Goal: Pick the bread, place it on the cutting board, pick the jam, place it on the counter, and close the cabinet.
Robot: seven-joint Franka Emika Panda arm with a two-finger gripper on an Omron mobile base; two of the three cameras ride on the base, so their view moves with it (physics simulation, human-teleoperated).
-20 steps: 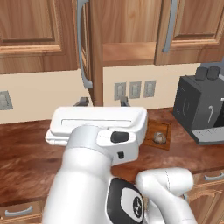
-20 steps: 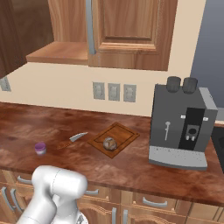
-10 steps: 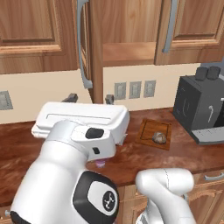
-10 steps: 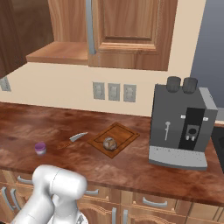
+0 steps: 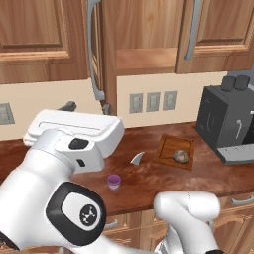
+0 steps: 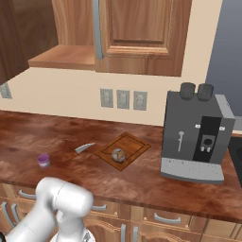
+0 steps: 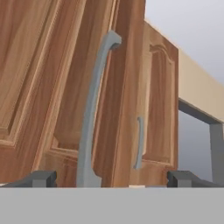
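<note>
The bread [image 5: 181,156] [image 6: 117,154] lies on the cutting board [image 5: 167,148] [image 6: 133,144]. The jam [image 5: 114,181] [image 6: 44,160] stands on the counter [image 5: 218,173] [image 6: 28,137], left of the board. The cabinet [image 5: 146,30] [image 6: 142,28] has its left door [image 5: 101,54] [image 7: 127,87] swung open, seen edge-on. My gripper [image 5: 87,106] [image 7: 111,179] is open and holds nothing. It sits just below and in front of that door's grey bar handle [image 5: 91,54] [image 7: 92,109], which rises between the fingertips in the hand view.
A knife [image 5: 137,158] [image 6: 80,150] lies between jam and board. A dark coffee machine [image 5: 225,124] [image 6: 196,137] stands on the right. Wall outlets [image 5: 153,101] [image 6: 123,99] sit under the cabinet's shelf [image 5: 146,60] [image 6: 64,56]. Drawers [image 6: 165,218] line the counter front.
The hand has swung left and a little up, toward the open door's handle. Bread, jam, board and door have not moved.
</note>
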